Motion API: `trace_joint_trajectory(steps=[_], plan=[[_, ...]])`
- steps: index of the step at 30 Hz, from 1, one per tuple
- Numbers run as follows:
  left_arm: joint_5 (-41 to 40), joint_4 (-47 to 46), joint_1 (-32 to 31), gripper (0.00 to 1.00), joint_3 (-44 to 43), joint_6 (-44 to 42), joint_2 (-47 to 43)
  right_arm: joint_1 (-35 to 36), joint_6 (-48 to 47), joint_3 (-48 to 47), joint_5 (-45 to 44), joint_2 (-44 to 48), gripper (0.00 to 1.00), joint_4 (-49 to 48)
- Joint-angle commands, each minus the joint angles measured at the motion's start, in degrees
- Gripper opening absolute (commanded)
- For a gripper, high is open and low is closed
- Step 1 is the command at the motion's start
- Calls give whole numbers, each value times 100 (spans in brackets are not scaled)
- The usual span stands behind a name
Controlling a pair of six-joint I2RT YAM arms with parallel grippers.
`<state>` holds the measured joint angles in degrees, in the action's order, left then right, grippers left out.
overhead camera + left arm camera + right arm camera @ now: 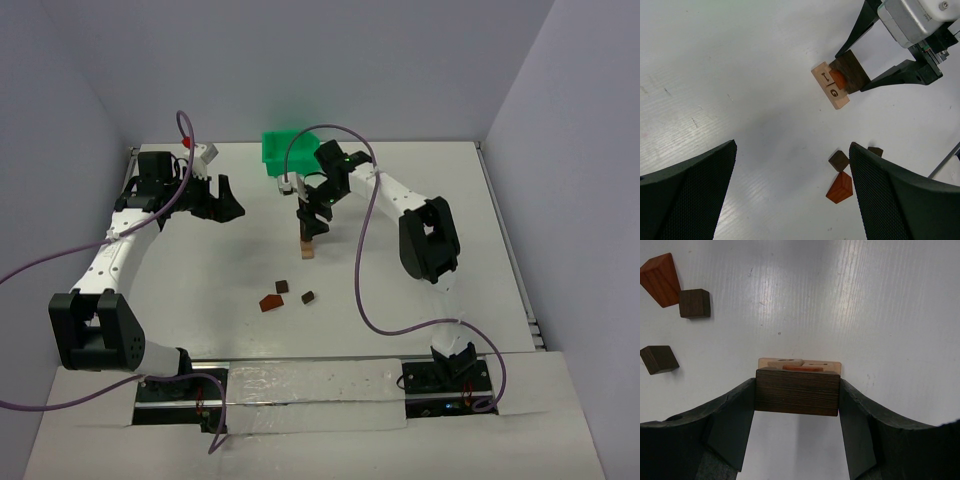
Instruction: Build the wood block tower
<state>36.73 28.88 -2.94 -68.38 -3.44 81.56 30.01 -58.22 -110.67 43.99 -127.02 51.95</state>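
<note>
**Dark block poised on tower**

Top view: right hand [312, 215] over the wood block tower [308, 247], centre frame on the tabletop [240, 260]; left hand [222, 200] spread wide, upper left.
Left wrist: 3 loose blocks [839, 161] lower right.
Right wrist: dark block [797, 392] clamped squarely, likely to seat level.

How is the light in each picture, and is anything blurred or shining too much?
Top view: even light, soft shadows, and the green bin looks oversaturated. Left wrist view: a faint grey shadow lies on the table; the letters on the tan block are sharp. Right wrist view: pale glare streaks on the table beyond the dark block, whose grain is crisp.
</note>
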Motion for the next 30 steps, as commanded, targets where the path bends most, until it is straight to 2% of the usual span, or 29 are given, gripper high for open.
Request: trace_joint_trajectory(steps=[1,12,30], plan=[[133,-111,-31,99,-281,-50,9,40,-58,11,31,-94,37,43],[141,-111,-31,99,-315,-34,34,59,-58,11,31,-139,39,61],[137,-102,-40,99,-308,-47,31,84,12,-24,22,-187,48,-1]])
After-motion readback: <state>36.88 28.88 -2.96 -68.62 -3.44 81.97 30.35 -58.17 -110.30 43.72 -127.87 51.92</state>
